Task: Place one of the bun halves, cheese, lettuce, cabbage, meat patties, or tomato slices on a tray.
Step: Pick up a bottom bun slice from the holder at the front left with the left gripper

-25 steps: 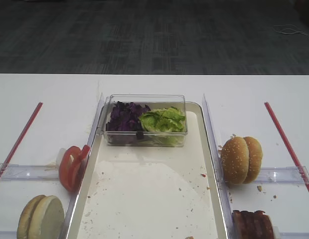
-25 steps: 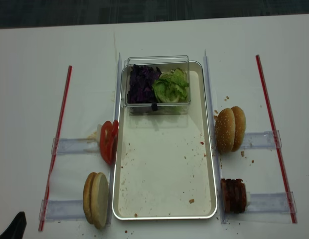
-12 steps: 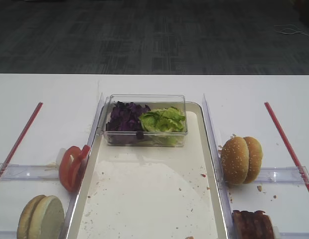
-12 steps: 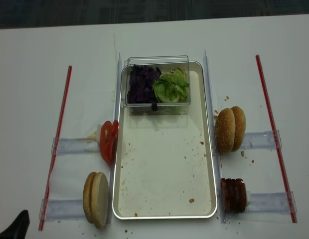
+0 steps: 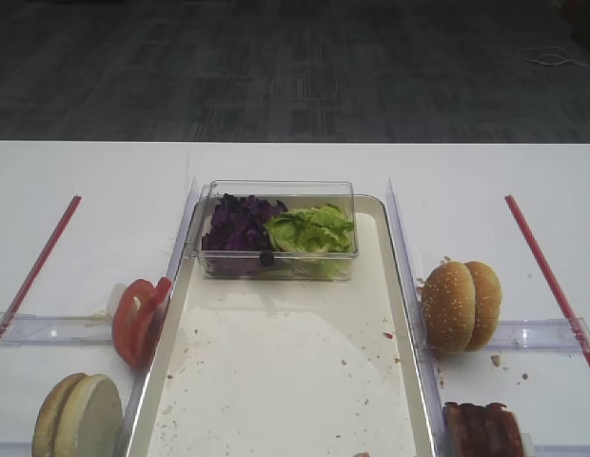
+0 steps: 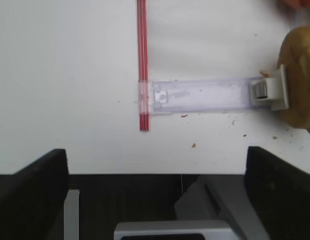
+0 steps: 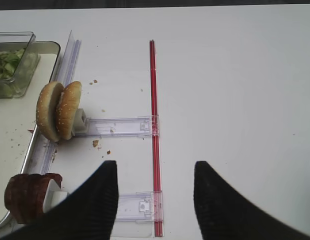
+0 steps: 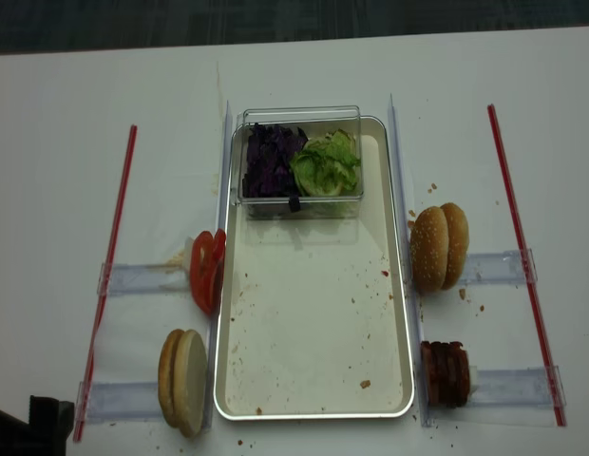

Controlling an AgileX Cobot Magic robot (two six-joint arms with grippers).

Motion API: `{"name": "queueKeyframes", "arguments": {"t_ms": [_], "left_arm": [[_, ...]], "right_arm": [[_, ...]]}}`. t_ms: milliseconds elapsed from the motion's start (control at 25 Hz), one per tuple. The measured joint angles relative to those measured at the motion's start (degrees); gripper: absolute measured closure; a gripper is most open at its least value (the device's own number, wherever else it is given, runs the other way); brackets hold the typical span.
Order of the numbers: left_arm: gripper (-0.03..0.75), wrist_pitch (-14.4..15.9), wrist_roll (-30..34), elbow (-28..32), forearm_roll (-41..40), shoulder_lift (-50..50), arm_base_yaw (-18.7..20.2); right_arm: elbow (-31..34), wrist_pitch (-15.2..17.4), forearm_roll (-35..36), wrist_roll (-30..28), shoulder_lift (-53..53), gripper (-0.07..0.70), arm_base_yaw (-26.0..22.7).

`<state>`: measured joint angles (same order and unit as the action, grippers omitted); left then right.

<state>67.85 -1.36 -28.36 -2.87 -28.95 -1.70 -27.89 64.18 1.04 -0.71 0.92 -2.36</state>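
The silver tray (image 8: 313,323) (image 5: 285,371) lies in the middle with a bare, crumb-speckled floor. A clear box at its far end holds purple cabbage (image 8: 268,160) (image 5: 240,224) and green lettuce (image 8: 328,163) (image 5: 312,229). Left of the tray, plain bun halves (image 8: 183,380) (image 5: 78,417) (image 6: 298,80) and tomato slices (image 8: 207,269) (image 5: 135,319) stand on edge. Meat patties (image 8: 446,372) (image 7: 27,196) stand at the near right. No cheese shows. My left gripper (image 6: 155,152) (image 8: 38,418) hangs open and empty over the table's front edge, left of the bun. My right gripper (image 7: 155,164) is open and empty, right of the patties.
Sesame-seeded bun halves (image 8: 439,245) (image 7: 58,111) stand right of the tray. Clear plastic rails (image 6: 205,95) (image 7: 117,126) hold the food upright. Red strips (image 8: 112,256) (image 7: 154,125) run along both sides. Crumbs dot the white table.
The dark left gripper at the bottom-left corner of the second overhead view has come slightly further into view. The food and the tray have not moved.
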Motion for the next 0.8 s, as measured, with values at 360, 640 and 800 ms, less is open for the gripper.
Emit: {"name": "queueKeyframes", "arguments": {"t_ms": [360,640,800], "left_arm": [[0.029,-0.7,0.5,-0.2,-0.1,-12.5,0.0],[0.029,-2.0,0.8,-0.2,-0.3,-15.0,0.0],[0.029,-2.3,0.8,-0.3,-0.3,-15.0,0.0]], "right_arm": [[0.0,0.0,0.0,0.0,0.0,0.234,0.0],[0.0,0.0,0.0,0.0,0.0,0.234,0.0],[0.0,0.0,0.0,0.0,0.0,0.234,0.0]]}}
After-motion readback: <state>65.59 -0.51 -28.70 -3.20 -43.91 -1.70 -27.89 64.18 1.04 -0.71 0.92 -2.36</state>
